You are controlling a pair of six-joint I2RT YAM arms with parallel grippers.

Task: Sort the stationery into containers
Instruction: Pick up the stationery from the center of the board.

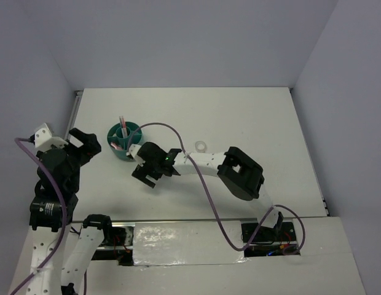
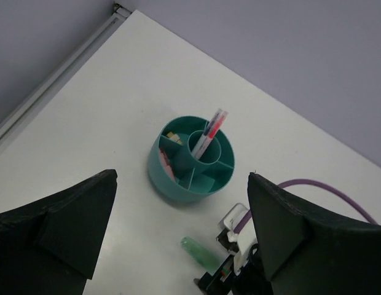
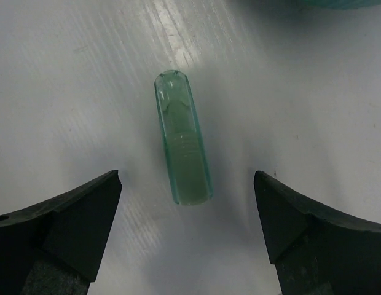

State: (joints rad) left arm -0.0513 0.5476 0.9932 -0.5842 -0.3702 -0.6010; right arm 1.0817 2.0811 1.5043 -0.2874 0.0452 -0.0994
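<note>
Two arms are at work, and your right arm does the reaching. It stretches from its base at the near right, elbow bent, across to the middle-left of the table (image 1: 252,117). The right gripper (image 1: 147,176) points down just beside the near-right side of the teal organiser cup (image 2: 158,175). Your left arm stands folded and raised near the table's left edge. The left gripper (image 1: 84,142) hovers above the surface and looks down at the cup.

A metal rail (image 2: 55,80) runs along the left table edge, well apart from the cup. Grey walls close in the far side and both flanks. The clear tape ring (image 1: 200,146) lies flat on the table to the right of the cup, beside the right forearm.

Both claws are spread wide and grip nothing. The mint-green eraser (image 3: 183,153) lies flat on the table between the right fingers (image 3: 67,221), pointing away from the camera and touching neither one, with white tabletop on both sides. Two pens (image 2: 209,132) stand tilted in the cup's central ring. Small pieces sit in the outer compartments, too small to name.
</note>
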